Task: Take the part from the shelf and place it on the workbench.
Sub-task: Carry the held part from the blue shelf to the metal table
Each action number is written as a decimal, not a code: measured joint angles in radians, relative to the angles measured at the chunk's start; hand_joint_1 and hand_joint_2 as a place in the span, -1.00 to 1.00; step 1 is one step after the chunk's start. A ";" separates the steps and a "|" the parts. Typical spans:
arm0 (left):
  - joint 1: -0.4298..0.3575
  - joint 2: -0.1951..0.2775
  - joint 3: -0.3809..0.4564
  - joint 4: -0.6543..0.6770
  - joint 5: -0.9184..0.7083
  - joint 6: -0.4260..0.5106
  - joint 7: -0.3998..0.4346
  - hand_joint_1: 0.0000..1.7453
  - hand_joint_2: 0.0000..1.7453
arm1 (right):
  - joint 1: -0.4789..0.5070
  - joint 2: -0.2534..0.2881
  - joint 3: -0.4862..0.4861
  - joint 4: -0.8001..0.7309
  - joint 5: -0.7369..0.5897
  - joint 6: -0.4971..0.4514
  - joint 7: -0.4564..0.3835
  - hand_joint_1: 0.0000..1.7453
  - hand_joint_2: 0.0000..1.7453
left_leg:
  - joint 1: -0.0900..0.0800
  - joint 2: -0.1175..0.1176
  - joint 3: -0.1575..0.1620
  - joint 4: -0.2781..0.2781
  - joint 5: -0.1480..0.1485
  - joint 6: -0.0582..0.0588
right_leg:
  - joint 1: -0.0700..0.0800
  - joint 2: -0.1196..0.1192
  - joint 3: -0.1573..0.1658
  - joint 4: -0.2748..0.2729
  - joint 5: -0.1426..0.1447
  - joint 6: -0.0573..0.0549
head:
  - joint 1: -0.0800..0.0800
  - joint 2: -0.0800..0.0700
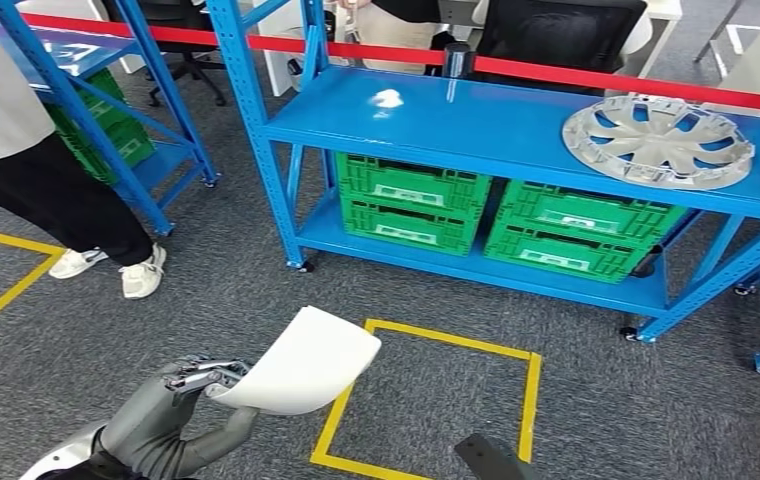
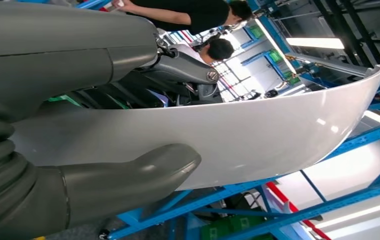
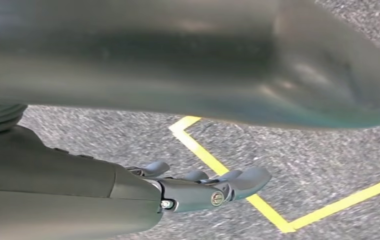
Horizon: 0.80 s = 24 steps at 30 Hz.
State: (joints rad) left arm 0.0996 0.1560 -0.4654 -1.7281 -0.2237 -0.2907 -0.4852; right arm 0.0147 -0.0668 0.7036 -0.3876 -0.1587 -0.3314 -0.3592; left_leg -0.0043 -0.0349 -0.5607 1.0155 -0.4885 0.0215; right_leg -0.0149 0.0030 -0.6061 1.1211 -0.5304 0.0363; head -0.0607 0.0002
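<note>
Head view: left hand [image 1: 171, 405] grips the white part [image 1: 306, 362] over grey carpet [image 1: 216, 290], near yellow tape [image 1: 531, 385]; right hand [image 3: 203, 187] hangs open-fingered.

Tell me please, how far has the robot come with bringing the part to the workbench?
Done: the white curved part is off the shelf, held by the left hand. The right hand hangs over the floor, holding nothing. Left: carrying the part to a workbench and setting it down.
</note>
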 joint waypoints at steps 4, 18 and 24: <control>-0.001 -0.001 0.001 0.001 -0.002 0.000 -0.002 1.00 1.00 | -0.005 -0.002 0.005 0.000 0.000 0.010 0.002 -1.00 -1.00 | -0.002 -0.015 -0.006 0.004 -0.001 -0.022 | 0.002 0.009 0.039 -0.090 0.024 -0.021 | 0.000 0.000; -0.011 0.002 0.004 0.015 -0.016 0.000 -0.015 1.00 1.00 | -0.016 -0.002 0.018 0.000 -0.016 0.015 -0.002 -1.00 -1.00 | 0.004 0.057 -0.003 0.004 -0.003 -0.037 | 0.005 -0.041 0.048 -0.098 0.025 -0.029 | -0.004 0.000; -0.017 -0.001 0.004 0.016 -0.021 -0.006 -0.017 1.00 1.00 | -0.025 -0.001 0.023 0.002 -0.028 0.014 -0.006 -1.00 -1.00 | 0.007 0.034 0.001 -0.016 0.011 0.001 | 0.001 -0.020 -0.004 0.024 -0.053 -0.001 | -0.003 0.000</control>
State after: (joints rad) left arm 0.0830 0.1547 -0.4619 -1.7124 -0.2448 -0.2965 -0.5018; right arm -0.0099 -0.0680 0.7268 -0.3857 -0.1869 -0.3173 -0.3656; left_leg 0.0024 -0.0009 -0.5600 0.9997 -0.4777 0.0226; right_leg -0.0139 -0.0168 -0.6106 1.1455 -0.5829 0.0353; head -0.0633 0.0003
